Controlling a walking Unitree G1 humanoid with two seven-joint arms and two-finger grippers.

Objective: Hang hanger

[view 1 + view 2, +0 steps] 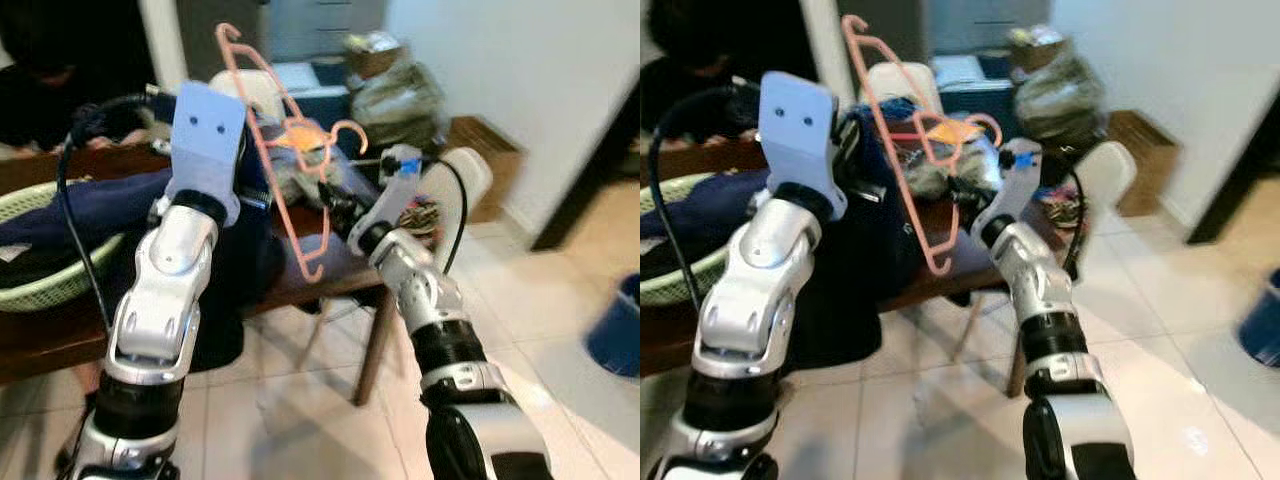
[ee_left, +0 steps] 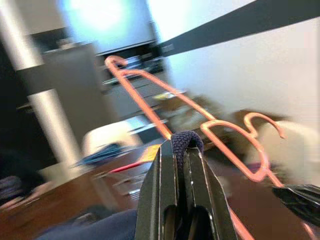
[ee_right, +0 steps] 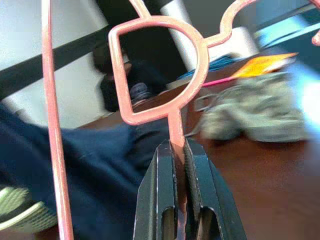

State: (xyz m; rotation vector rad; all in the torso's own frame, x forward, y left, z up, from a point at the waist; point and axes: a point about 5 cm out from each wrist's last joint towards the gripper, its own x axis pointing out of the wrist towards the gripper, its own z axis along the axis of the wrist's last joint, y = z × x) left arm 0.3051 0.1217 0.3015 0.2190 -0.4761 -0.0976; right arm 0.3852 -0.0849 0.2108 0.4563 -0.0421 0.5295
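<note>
Basket [image 1: 40, 285]: green, on the table's left end, dark cloth spilling over it; not involved.
Left gripper [image 2: 181, 150]: raised over the table [image 1: 330, 275]; jaws closed on a fold of dark blue cloth [image 2: 183, 140], which trails down to the heap below.
Hanger [image 1: 285, 150]: orange, held up in the air between the two arms, tilted, with its hook [image 1: 350, 133] toward the right arm. It hangs on nothing.
Right gripper [image 3: 179, 150]: jaws clamped on a thin bar of the hanger just below a loop in its frame.
Person: dark figure seated beyond the table at the far left; keep the arms' sweep away from them.
Judgement, step in hand: carrying hanger and cloth together; no rail can be made out.
Judgement, how to do it well: keep the right grip firm, since the thin bar could swivel in the jaws; move both arms together so the cloth does not drag the hanger askew; turn the hook upward before approaching any rail.
</note>
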